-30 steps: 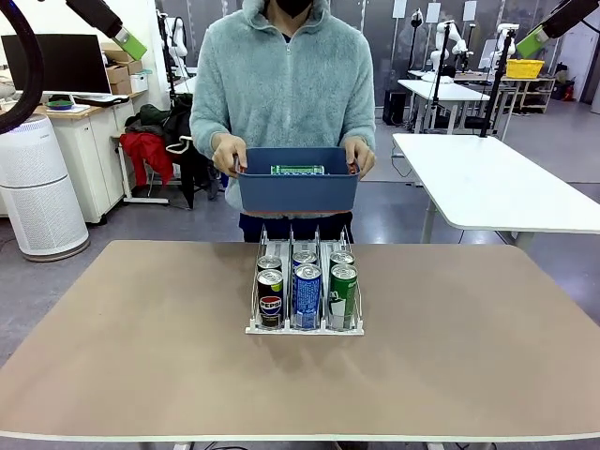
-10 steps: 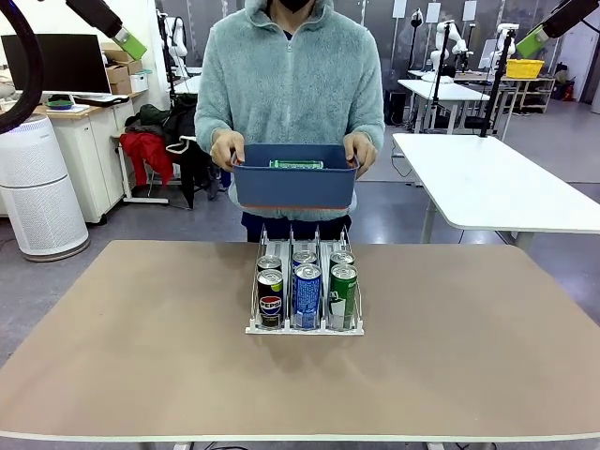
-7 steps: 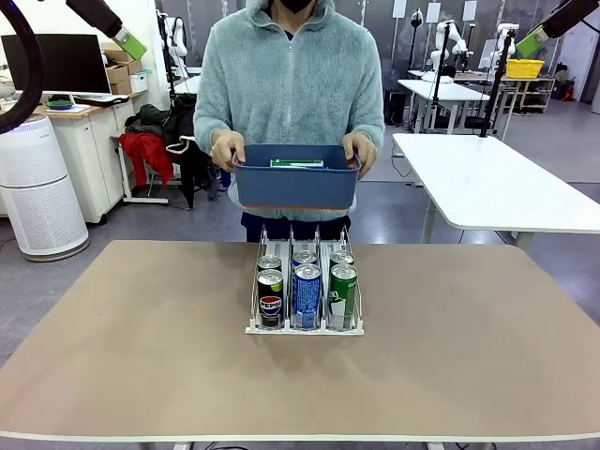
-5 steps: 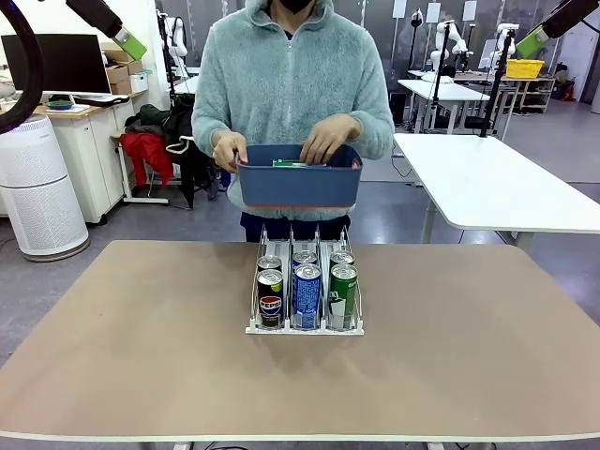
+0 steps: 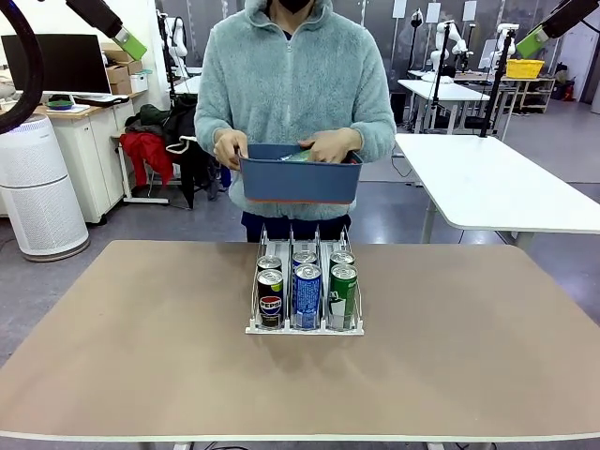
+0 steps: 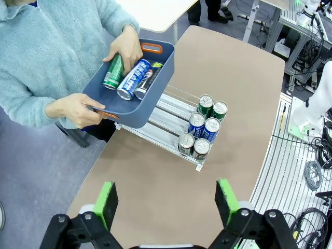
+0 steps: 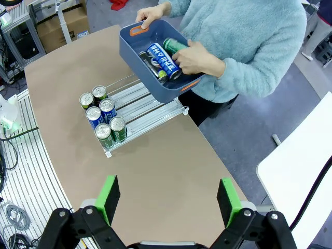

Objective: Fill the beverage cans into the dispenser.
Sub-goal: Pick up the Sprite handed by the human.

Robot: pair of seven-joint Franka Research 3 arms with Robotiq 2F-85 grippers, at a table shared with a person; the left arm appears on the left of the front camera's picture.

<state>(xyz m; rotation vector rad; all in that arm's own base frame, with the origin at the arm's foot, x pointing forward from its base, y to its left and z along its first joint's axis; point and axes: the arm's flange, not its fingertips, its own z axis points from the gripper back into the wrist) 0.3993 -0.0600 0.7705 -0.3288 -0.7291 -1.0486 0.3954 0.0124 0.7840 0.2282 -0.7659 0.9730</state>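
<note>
The dispenser stands mid-table with two beverage cans in each of its three lanes: dark Pepsi, blue-and-white and green at the front. Behind it a person holds a dark blue bin above the table's far edge. One hand rests in the bin on a green can, beside a blue-and-white can and a dark can. My left gripper and right gripper hang high above the table, both open with nothing between the fingers.
The brown table is bare around the dispenser. A white table stands at the back right. A white air purifier and a desk with a monitor are at the back left.
The person's hand on the picture's right let go of the bin's handle and reached inside onto the green can. The other hand still holds the bin. Neither arm moved.
</note>
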